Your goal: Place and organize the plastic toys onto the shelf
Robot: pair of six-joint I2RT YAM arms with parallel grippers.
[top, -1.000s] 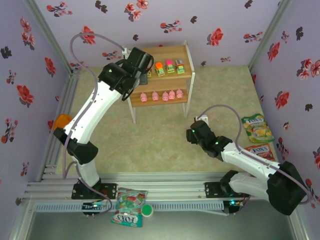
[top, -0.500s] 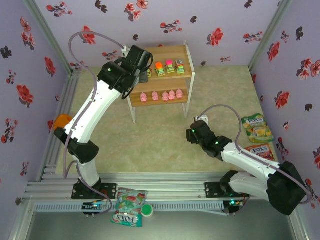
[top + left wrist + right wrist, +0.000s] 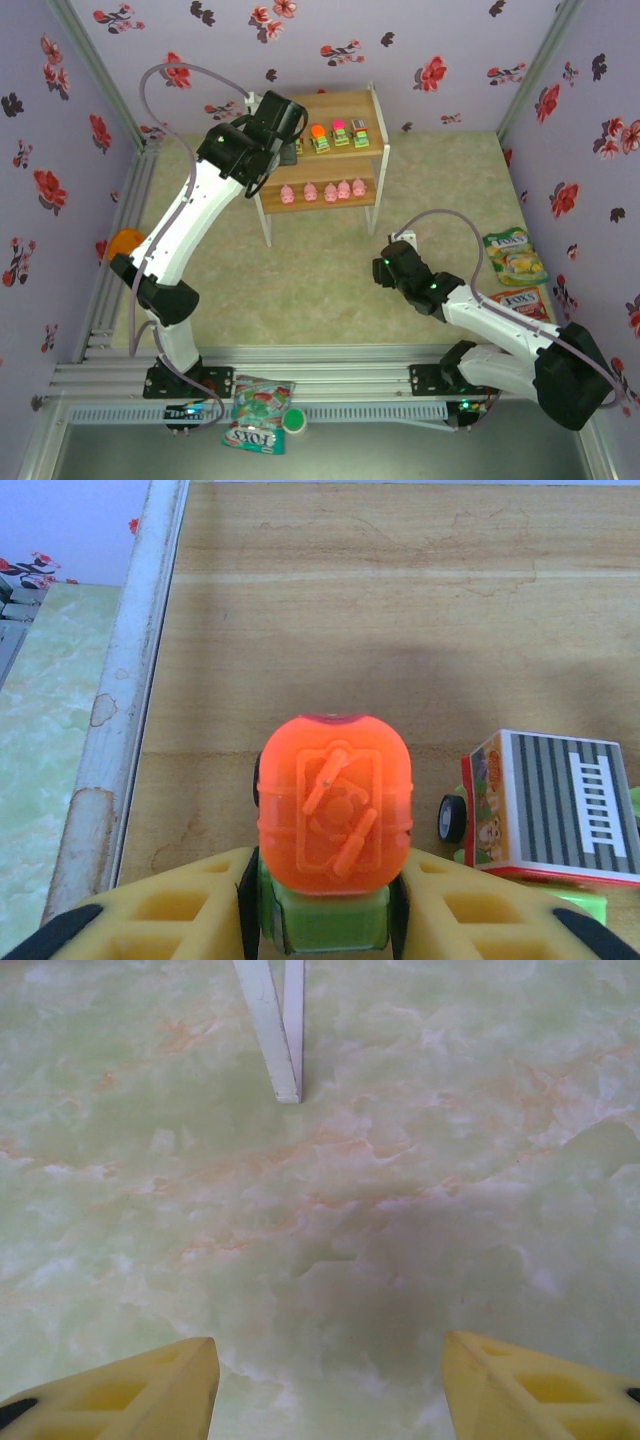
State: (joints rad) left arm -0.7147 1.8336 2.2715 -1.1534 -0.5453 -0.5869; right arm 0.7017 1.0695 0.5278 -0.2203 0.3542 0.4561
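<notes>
Left claw (image 3: pixel 328 885) flanks orange-topped car (image 3: pixel 335 810) near shelf (image 3: pixel 400 600) edge — bare board ahead.

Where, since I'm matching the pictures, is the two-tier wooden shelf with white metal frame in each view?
Top external: shelf at upper centre.
Left wrist: its top board, white frame rail at left.
Right wrist: one white leg at top.
Shared landmark: the white frame.
</notes>
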